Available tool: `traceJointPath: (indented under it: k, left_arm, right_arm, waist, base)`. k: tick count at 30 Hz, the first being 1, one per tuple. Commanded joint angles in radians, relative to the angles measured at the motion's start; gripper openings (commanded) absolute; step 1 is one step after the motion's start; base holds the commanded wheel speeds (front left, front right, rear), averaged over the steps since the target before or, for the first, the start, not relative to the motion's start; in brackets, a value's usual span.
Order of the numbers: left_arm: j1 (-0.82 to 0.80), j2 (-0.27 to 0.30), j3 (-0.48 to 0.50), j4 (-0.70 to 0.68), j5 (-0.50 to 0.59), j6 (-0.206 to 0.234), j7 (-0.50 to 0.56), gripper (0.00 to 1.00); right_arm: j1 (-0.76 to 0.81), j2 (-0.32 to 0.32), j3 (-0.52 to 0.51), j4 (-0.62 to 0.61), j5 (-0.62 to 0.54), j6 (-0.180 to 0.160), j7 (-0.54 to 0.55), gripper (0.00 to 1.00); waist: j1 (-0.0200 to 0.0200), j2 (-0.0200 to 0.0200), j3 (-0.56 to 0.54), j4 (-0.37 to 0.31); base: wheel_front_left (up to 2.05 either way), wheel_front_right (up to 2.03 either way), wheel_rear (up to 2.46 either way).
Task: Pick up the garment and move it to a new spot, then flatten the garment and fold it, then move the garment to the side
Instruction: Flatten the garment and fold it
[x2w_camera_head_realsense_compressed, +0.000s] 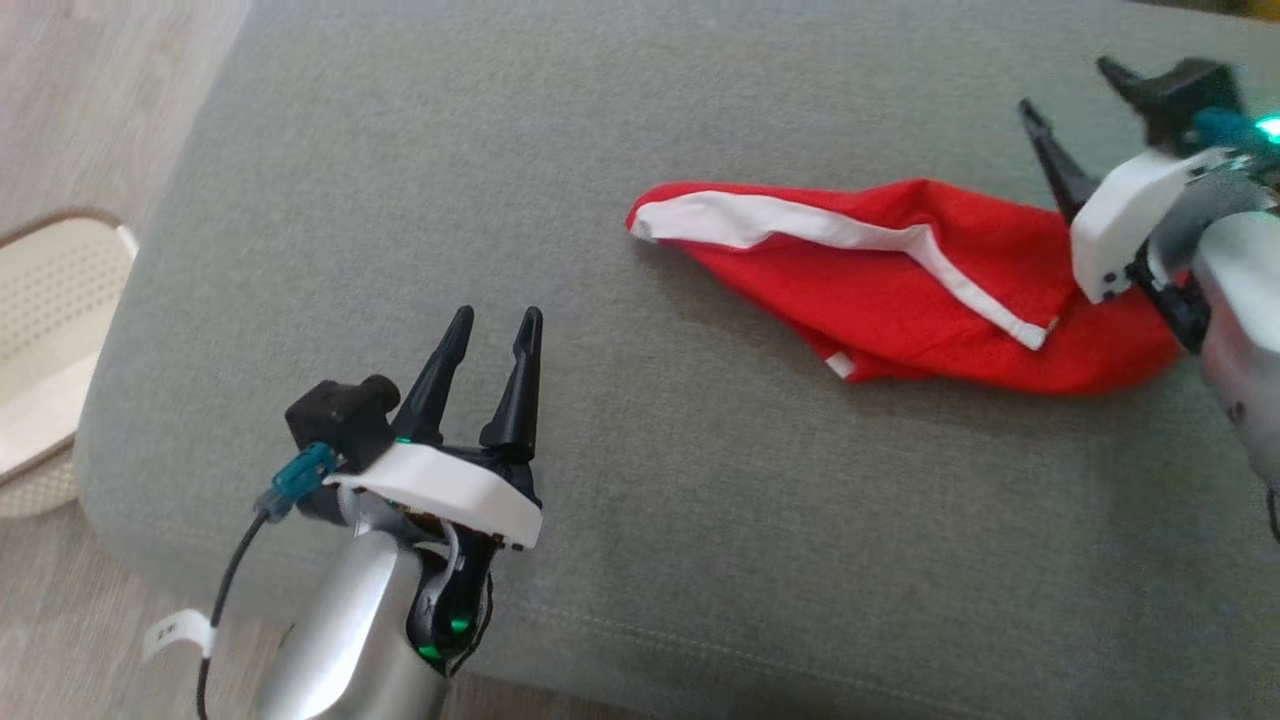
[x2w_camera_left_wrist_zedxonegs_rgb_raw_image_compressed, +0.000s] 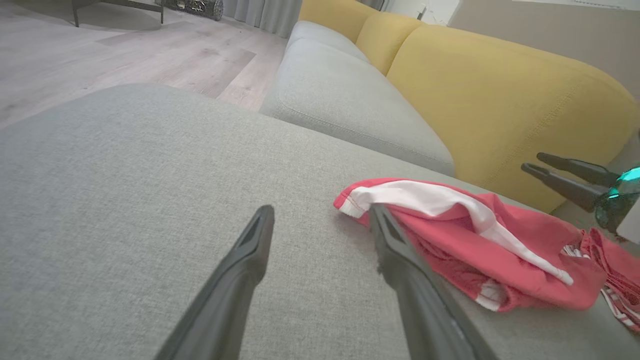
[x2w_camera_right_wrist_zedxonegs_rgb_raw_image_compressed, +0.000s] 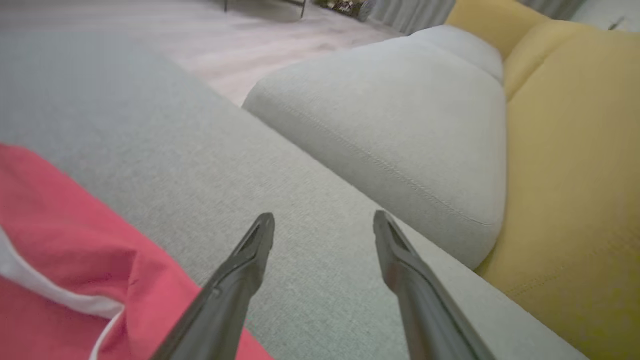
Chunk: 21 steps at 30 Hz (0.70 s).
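Left gripper (x2w_camera_head_realsense_compressed: 497, 318) hangs at the lower left, its 2 dark tapered fingers spread and empty above the grey woven cushion (x2w_camera_head_realsense_compressed: 640, 520).
Soft red garment (x2w_camera_head_realsense_compressed: 900, 300) with a white band lies crumpled at centre right, well apart from it; the right gripper (x2w_camera_right_wrist_zedxonegs_rgb_raw_image_compressed: 324, 219), fingers apart, holds nothing at the garment's right end.

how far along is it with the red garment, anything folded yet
Early. So far: the red garment lies on the grey cushion, held by nothing, perhaps already at its new spot. In hand: nothing; the right gripper stands open at its right end, the left gripper open over bare cushion. Left: it is bunched, so flattening, folding and moving aside remain.
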Motion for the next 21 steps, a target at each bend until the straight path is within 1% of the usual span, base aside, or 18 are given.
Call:
traceJointPath:
  k: [1,5,9,12,15,21]
  left_arm:
    - [-0.035,0.009,0.032,-0.03,0.003,0.003,-0.012,1.0]
    - [-0.027,0.009,0.055,-0.033,0.011,0.005,-0.012,1.0]
    - [-0.013,0.009,0.081,-0.036,0.021,0.003,-0.012,1.0]
    - [-0.001,0.009,0.105,-0.041,0.024,0.002,-0.012,1.0]
    - [0.015,0.009,0.126,-0.048,0.03,0.003,-0.012,1.0]
    - [0.047,0.009,0.158,-0.076,0.041,0.003,-0.012,1.0]
  right_arm:
    - [-0.009,0.007,-0.033,-0.002,0.022,-0.001,-0.034,1.0]
    - [0.022,0.029,-0.125,0.007,0.048,-0.001,-0.085,1.0]
    - [0.092,0.05,-0.223,-0.051,0.067,-0.001,-0.1,1.0]
    - [0.185,0.063,-0.315,-0.163,0.05,-0.001,-0.101,1.0]
    - [0.313,0.09,-0.411,-0.276,0.015,-0.001,-0.101,1.0]
    - [0.547,0.182,-0.571,-0.461,-0.089,-0.001,-0.101,1.0]
  waist:
    - [0.0,0.0,-0.02,-0.023]
    - [0.0,0.0,-0.052,-0.074]
    - [0.0,0.0,-0.087,-0.129]
    - [0.0,0.0,-0.111,-0.165]
    - [0.0,0.0,-0.132,-0.194]
    - [0.0,0.0,-0.142,-0.23]
  base:
    - [0.0,0.0,0.0]
    - [0.0,0.0,0.0]
    - [0.0,0.0,0.0]
    - [0.0,0.0,0.0]
    - [0.0,0.0,0.0]
    - [0.0,0.0,0.0]
